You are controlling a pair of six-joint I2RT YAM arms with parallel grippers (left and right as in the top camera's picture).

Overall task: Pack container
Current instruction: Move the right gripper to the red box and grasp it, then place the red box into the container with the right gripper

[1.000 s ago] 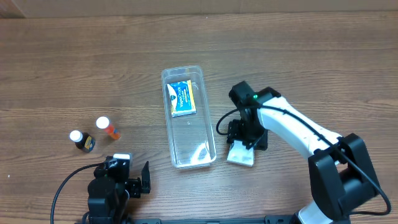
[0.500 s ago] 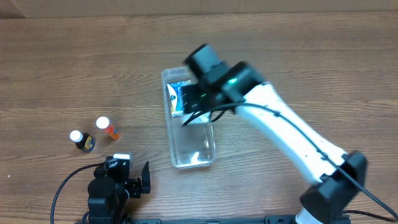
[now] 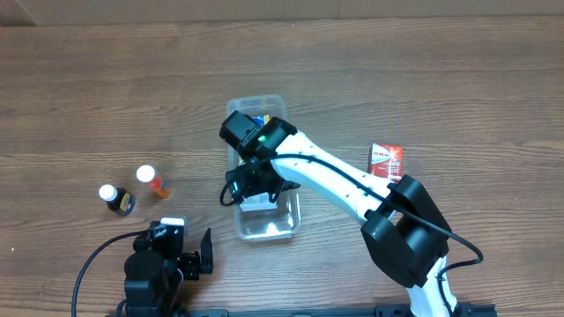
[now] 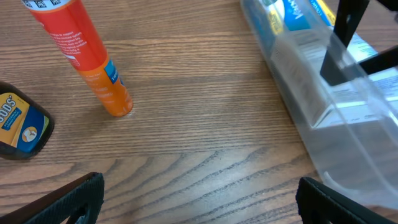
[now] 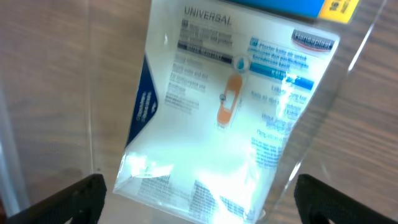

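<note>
Hovering over the container (image 3: 267, 227) with right jaws spread wide above a white box (image 5: 211, 143) inside (blue box (image 4: 283, 15) beyond); parked left of the container with left jaws likewise apart.

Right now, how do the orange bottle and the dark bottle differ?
The orange bottle is tall and slim; the dark bottle is squat and wider. The orange bottle is red above and orange below; the dark bottle has a yellow and blue label. The orange bottle stands nearer the container than the dark bottle. Both have white caps and stand apart on the table.
</note>
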